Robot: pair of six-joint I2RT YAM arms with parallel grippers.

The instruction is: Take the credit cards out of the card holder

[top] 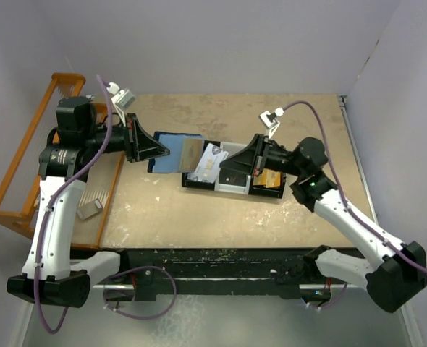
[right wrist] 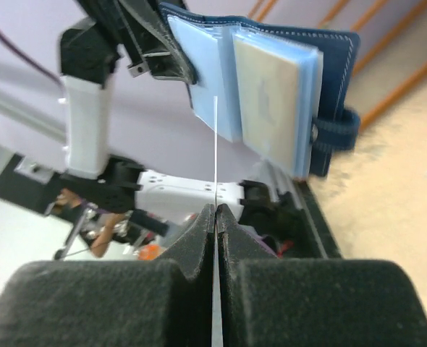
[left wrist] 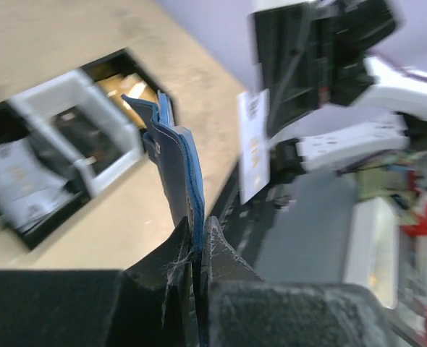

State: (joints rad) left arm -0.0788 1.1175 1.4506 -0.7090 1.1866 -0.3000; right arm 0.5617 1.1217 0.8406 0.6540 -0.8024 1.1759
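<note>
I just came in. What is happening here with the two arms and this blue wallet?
The left gripper is shut on one edge of the open blue card holder and holds it up above the table. The right gripper is shut on a white card that looks free of the holder, near the black tray. Gold cards lie in one tray compartment, and a pale card sits in the holder's sleeves.

The top view looks steeply down from behind the bases over the whole tabletop (top: 199, 210). Wrist views sit close behind the left pincer (left wrist: 197, 242) and right pincer (right wrist: 215, 217), facing each other's arm; all three share the card holder (top: 177, 148).
</note>
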